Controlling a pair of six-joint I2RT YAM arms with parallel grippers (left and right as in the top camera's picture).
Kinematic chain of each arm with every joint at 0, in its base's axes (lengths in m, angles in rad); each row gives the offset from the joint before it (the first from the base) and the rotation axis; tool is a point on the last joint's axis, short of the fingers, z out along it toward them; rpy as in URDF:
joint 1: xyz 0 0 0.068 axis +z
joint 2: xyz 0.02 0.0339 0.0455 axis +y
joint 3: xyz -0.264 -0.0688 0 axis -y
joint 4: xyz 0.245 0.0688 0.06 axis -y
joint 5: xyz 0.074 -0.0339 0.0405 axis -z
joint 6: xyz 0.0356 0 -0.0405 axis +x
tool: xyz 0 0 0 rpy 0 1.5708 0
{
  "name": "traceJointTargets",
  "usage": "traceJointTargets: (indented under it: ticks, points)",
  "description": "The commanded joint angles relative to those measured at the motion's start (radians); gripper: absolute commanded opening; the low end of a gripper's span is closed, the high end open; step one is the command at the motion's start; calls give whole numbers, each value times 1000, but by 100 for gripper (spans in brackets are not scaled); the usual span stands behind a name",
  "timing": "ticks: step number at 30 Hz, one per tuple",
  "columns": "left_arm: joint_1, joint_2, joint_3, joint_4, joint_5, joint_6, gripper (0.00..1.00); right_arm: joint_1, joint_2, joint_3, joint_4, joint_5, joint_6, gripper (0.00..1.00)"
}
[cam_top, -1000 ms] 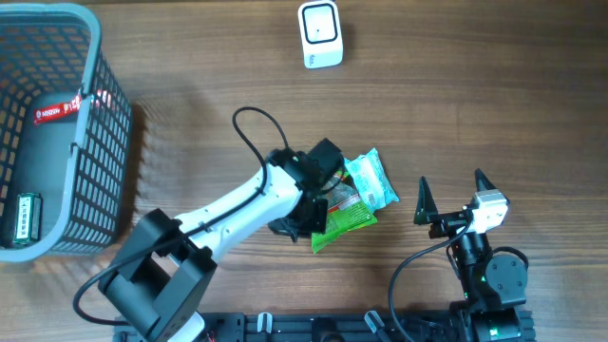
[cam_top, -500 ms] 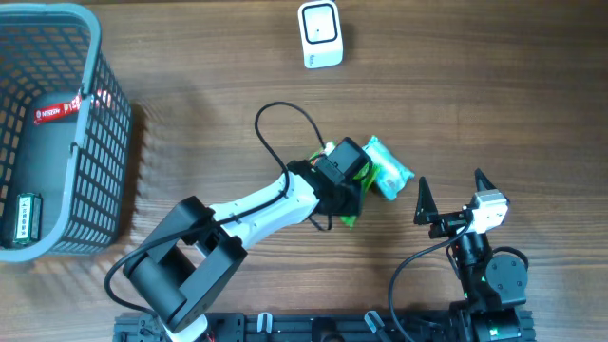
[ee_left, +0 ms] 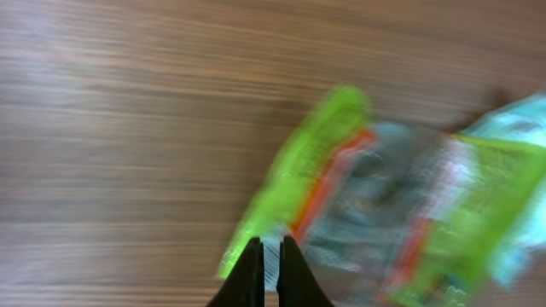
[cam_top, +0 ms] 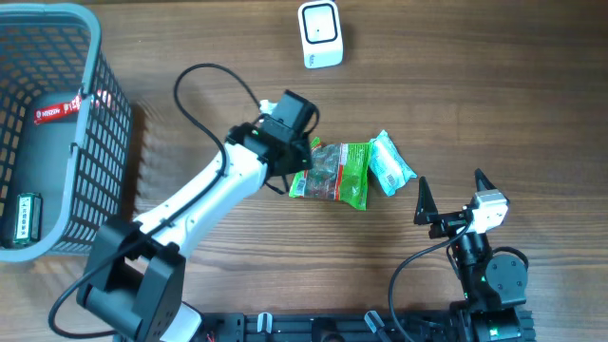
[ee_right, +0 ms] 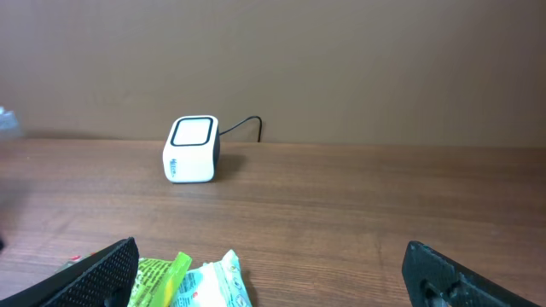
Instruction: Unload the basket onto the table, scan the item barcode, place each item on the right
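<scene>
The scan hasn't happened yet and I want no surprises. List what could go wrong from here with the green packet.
1. The left gripper is shut at the edge of the green plastic snack packet; the blurred wrist view doesn't show a firm pinch, so it may slip.
2. The pale teal wrapped packet lies against it and could get dragged along.
3. No barcode shows on the packet, so it may reach the white box-shaped scanner facing wrongly.

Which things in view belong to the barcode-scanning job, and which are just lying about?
In the job:
- green snack packet
- white scanner
- left gripper, shut at the packet's edge

Lying about, as far as I can judge:
- teal packet
- grey basket, with a small green item inside
- right gripper, open, touching nothing
</scene>
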Motion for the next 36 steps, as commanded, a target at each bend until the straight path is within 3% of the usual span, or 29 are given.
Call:
traceJointTargets:
  ticks: [1, 4, 11, 15, 20, 21, 22, 25, 30, 33, 36]
  points:
    - [25, 74, -38, -3, -48, 31, 4, 2, -3, -1, 5, 2, -13, 100]
    - [10, 178, -58, 46, -11, 23, 5, 2, -3, -1, 5, 2, -13, 100]
    - [-24, 208, -57, 222, 373, 3, 4, 2, -3, -1, 5, 2, -13, 100]
    - [-21, 200, -16, 222, 328, -32, 4, 2, -3, -1, 5, 2, -13, 100]
    - [29, 72, 226, -45, 98, 52, 18, 2, -3, -1, 5, 2, -13, 100]
    - [92, 23, 351, -145, 53, 82, 43, 2, -3, -1, 5, 2, -13, 100]
    - [149, -5, 433, -201, 29, 81, 57, 2, -3, -1, 5, 2, -13, 100]
    - [389, -78, 628, -266, 27, 84, 61, 2, -3, -1, 5, 2, -13, 100]
    - [820, -113, 666, -286, 32, 14, 71, 2, -3, -1, 5, 2, -13, 100]
    - [995, -37, 666, -338, 31, -11, 75, 2, -3, -1, 5, 2, -13, 100]
    - [1038, 35, 665, -369, 31, -10, 89, 2, -3, -1, 5, 2, -13, 100]
